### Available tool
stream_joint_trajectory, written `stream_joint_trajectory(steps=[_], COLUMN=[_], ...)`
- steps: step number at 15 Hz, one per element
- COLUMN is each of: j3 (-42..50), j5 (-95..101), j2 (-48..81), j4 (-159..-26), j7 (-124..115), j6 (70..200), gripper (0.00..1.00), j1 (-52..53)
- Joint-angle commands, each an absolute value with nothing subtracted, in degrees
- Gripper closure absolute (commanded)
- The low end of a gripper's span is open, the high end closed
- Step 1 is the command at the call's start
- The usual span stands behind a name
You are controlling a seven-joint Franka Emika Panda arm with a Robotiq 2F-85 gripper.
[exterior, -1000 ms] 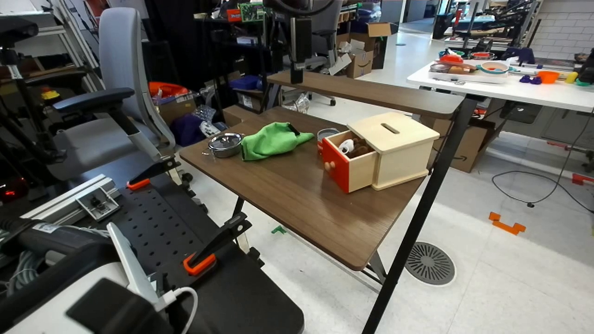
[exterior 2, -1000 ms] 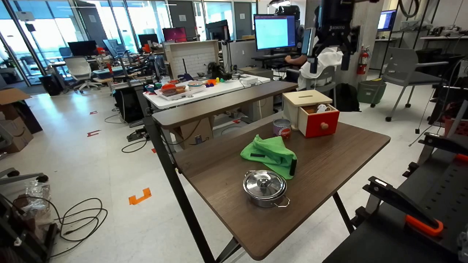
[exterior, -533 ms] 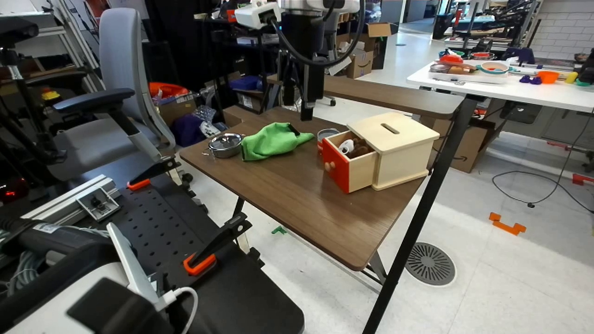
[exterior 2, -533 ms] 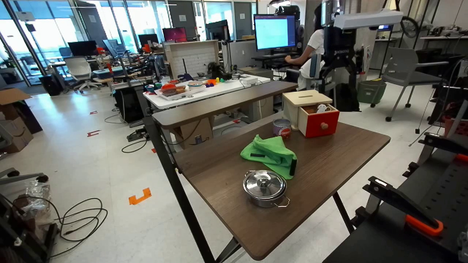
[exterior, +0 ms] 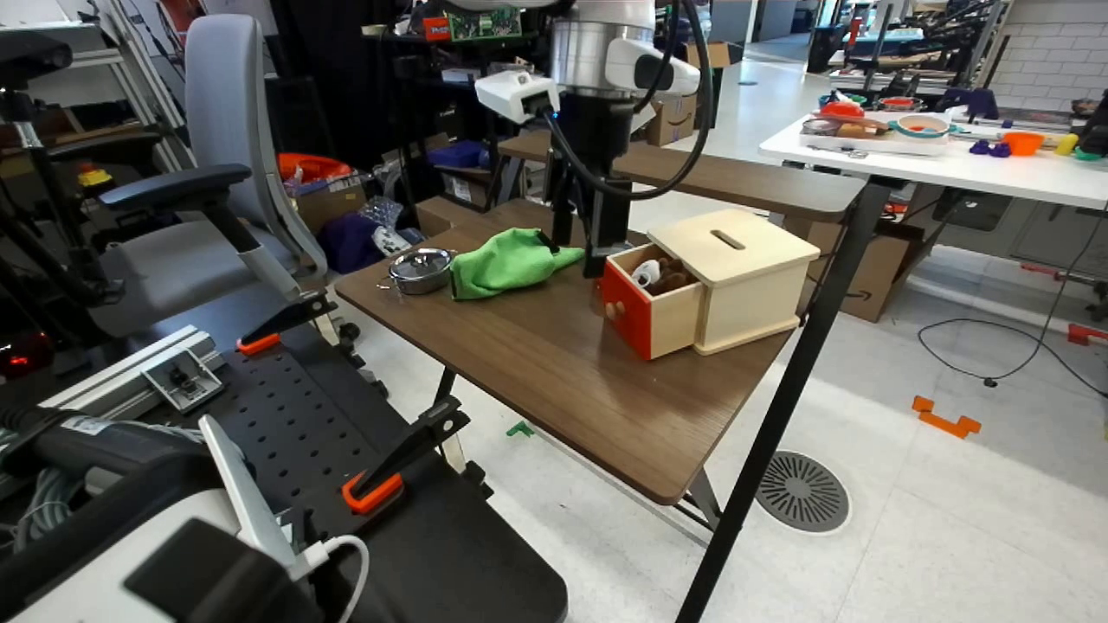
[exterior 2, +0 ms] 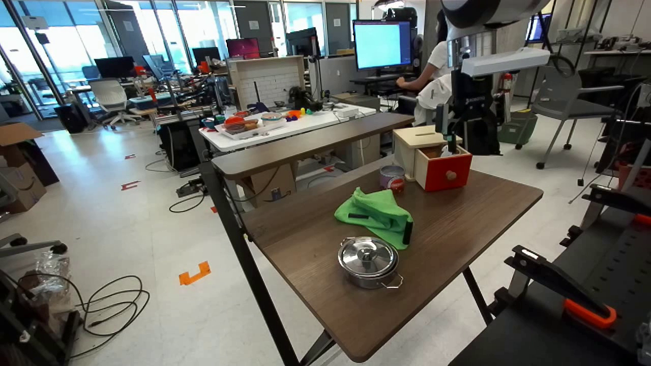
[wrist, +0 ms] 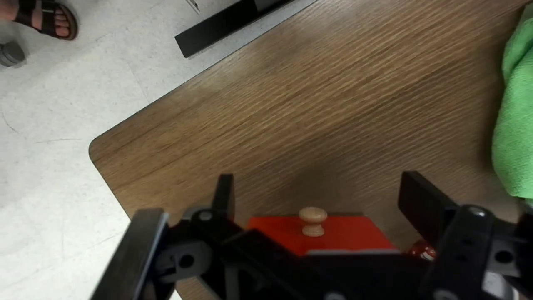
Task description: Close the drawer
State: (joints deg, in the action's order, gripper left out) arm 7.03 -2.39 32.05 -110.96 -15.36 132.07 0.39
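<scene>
"On the brown table [exterior 2: 457, 223], how is the drawer [exterior: 636, 303] sitting?"

"It is jutting well out of the pale wooden box [exterior: 751, 298] in both exterior views, its red front panel [wrist: 349, 233] and round wooden knob [wrist: 313, 221] facing outward. Something white [exterior: 646, 273] and something brown [exterior: 673, 279] are lying inside it."

"And the gripper [wrist: 318, 183], what is it doing?"

"It is hanging fingers down, close to the drawer. In the wrist view its two fingers [wrist: 422, 204] are standing wide apart and are gripping nothing; the knob is showing between them, lower in that view than their tips."

"Is it touching the drawer?"

"I am not managing to tell. In an exterior view one fingertip [exterior: 596, 265] is overlapping the panel's edge, and I am having trouble judging the depth."

"What else is sharing the tabletop?"

"A can [exterior 2: 392, 180] is standing just beside the box. A green cloth [exterior 2: 375, 211] is lying crumpled nearby, and past it a lidded steel pot [exterior 2: 368, 260] is resting."

"Is anyone showing nearby?"

"Yes: in an exterior view a person [exterior 2: 439, 57] is sitting near a bright monitor [exterior 2: 382, 44], and in the wrist view a sandalled foot [wrist: 61, 21] is showing at an upper corner, on the pale floor [wrist: 62, 116]."
</scene>
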Motion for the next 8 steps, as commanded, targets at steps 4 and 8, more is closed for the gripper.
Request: stream_joint_trajectory(steps=[4, 8], j3=[7.36, 7.07], j5=[-1.67, -2.46], j2=[38.67, 41.18], j4=[-105.89, -104.39], j7=[-16.15, -15.81], j6=[133.31, 137.33], gripper=[0.00, 0.00], j1=[0.02, -0.18])
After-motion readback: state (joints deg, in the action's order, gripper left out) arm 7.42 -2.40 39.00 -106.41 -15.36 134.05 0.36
